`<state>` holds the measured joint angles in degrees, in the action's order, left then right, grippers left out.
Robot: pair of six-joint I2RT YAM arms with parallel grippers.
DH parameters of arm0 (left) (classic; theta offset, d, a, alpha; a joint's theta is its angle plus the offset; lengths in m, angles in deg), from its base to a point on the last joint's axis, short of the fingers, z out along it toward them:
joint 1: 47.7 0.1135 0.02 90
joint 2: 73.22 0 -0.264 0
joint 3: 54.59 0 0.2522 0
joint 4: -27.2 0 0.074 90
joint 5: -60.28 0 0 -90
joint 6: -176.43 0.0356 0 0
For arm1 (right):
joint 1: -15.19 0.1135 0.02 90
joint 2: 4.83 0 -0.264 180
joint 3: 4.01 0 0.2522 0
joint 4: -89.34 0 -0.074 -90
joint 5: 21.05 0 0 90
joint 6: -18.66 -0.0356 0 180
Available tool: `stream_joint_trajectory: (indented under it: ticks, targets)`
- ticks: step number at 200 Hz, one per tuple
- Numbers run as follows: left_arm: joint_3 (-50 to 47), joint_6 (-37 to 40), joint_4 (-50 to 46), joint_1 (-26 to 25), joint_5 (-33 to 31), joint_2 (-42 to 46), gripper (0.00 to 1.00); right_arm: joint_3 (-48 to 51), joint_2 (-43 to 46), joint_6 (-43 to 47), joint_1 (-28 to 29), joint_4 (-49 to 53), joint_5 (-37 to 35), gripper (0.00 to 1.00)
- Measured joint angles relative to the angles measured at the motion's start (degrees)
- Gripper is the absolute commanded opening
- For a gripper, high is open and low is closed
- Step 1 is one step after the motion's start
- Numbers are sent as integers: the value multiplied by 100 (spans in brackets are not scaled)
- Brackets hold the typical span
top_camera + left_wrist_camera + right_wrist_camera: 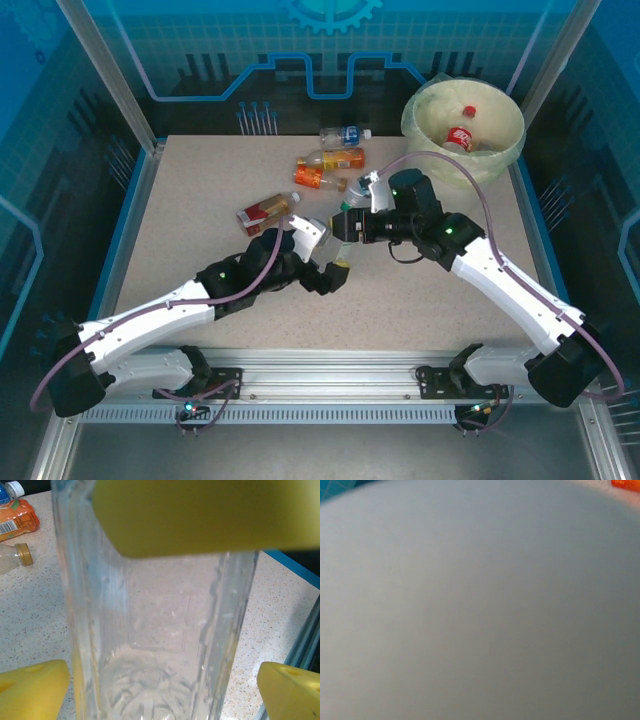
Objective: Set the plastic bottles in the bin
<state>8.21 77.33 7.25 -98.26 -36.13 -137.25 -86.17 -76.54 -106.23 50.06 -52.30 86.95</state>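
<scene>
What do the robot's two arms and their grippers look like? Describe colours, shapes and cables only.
The left arm and right arm share long white shells between black joints, black bases and black wrists. A purplish-grey cable loops along each, and a small green light glows on each. The left gripper has blunt yellow fingertips.

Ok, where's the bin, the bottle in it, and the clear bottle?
bin (515, 140), top view, its right rim.
bottle in the bin (461, 136), top view, its red label.
clear bottle (165, 640), left wrist view, its side.
</scene>
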Motion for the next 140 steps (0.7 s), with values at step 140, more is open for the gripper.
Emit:
stream_joint_trajectory:
  ticks: [140]
  targets:
    - [-763,-944,-415,470,-1982,1491,99,-1499,87,1005,-1539,789,-1012,25]
